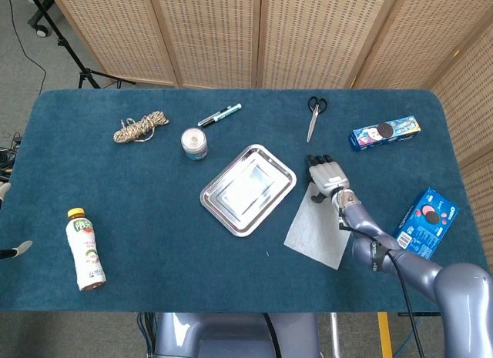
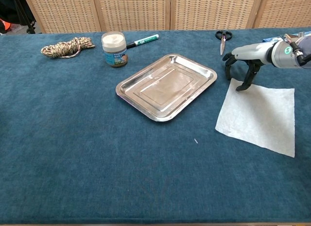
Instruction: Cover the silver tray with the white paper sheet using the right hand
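The silver tray (image 1: 247, 189) (image 2: 167, 86) lies bare at the table's middle. The white paper sheet (image 1: 317, 228) (image 2: 258, 114) lies flat on the blue cloth just right of it. My right hand (image 1: 325, 175) (image 2: 241, 63) hovers over the sheet's far left corner, palm down, fingers spread and curved downward with their tips at or just above the corner. It holds nothing. My left hand just shows at the left edge of the head view.
Scissors (image 1: 313, 115) (image 2: 223, 39) lie behind the right hand. Two cookie boxes (image 1: 384, 132) (image 1: 426, 219) sit at the right. A jar (image 2: 114, 49), a marker (image 2: 143, 41), a rope bundle (image 2: 67, 46) and a bottle (image 1: 85, 248) lie to the left.
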Robot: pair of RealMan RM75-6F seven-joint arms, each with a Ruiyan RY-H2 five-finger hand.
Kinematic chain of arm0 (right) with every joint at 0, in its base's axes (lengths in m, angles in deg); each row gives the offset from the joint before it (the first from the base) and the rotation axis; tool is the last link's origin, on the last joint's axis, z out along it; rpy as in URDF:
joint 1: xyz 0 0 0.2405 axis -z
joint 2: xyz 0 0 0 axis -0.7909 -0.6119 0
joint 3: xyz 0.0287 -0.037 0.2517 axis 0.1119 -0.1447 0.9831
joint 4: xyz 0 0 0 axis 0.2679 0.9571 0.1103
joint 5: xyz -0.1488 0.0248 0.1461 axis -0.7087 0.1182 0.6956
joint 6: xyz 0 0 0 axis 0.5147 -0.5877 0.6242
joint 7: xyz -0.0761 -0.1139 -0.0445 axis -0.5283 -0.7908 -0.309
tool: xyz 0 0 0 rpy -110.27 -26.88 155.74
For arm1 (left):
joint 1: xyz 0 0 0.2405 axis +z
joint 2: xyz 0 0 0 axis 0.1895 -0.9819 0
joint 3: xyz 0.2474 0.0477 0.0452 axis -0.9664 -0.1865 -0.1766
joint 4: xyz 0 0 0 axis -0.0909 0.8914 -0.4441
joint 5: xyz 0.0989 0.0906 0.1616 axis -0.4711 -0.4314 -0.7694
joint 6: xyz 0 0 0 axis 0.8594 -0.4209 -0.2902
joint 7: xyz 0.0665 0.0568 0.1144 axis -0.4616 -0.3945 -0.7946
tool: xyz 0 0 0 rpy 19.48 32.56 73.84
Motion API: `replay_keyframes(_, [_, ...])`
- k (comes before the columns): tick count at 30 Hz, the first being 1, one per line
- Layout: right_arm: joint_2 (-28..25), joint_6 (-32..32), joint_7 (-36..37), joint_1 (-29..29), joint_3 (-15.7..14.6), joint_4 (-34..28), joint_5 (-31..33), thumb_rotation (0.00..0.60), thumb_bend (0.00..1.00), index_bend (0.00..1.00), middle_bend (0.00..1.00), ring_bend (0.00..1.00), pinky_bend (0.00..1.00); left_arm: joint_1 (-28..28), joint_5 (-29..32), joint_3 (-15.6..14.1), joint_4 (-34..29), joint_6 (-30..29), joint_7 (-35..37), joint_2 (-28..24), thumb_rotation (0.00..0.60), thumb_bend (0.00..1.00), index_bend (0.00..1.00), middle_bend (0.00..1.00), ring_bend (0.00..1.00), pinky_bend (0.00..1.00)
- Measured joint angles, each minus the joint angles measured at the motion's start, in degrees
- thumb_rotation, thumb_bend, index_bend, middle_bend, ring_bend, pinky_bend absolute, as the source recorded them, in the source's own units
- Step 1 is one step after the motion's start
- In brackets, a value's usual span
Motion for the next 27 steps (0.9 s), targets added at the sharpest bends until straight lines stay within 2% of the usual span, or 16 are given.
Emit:
replay_keyframes(5, [0.4, 0.3, 0.8, 0.0, -0.2, 0.7, -1.0, 0.600, 0.37, 0.41, 0.00, 0.00, 0.00, 0.0, 0.1, 0.0, 0.1, 0.0, 0.2, -0.1, 0.600, 0.00, 0.00, 0.00, 0.00, 0.00])
replay_keyframes(13, [0.3, 0.0, 2.1, 0.2, -0.3, 0.6, -2.7, 0.600, 0.45, 0.62, 0.00, 0.00, 0.00, -0.1, 0.0, -0.1, 0.1, 0.1, 0.1, 0.0, 0.600, 0.00, 0.00, 0.00, 0.00, 0.00])
replay_keyframes(22, [0.0, -0.8, 5.6, 1.2, 0.4, 1.0, -5.8, 0.600, 0.51, 0.65, 0.00, 0.00, 0.00, -0.1, 0.0, -0.2, 0.0, 0.1, -0.1, 0.1, 0.600, 0.00, 0.00, 0.00, 0.00, 0.00])
replay_keyframes(27, [-1.6, -1.5, 7.0, 1.7, 1.1, -0.8, -7.1, 0.600, 0.53, 0.65, 0.00, 0.00, 0.00, -0.1, -0.1, -0.2, 0.0, 0.1, 0.0, 0.0, 0.600, 0.00, 0.00, 0.00, 0.00, 0.00])
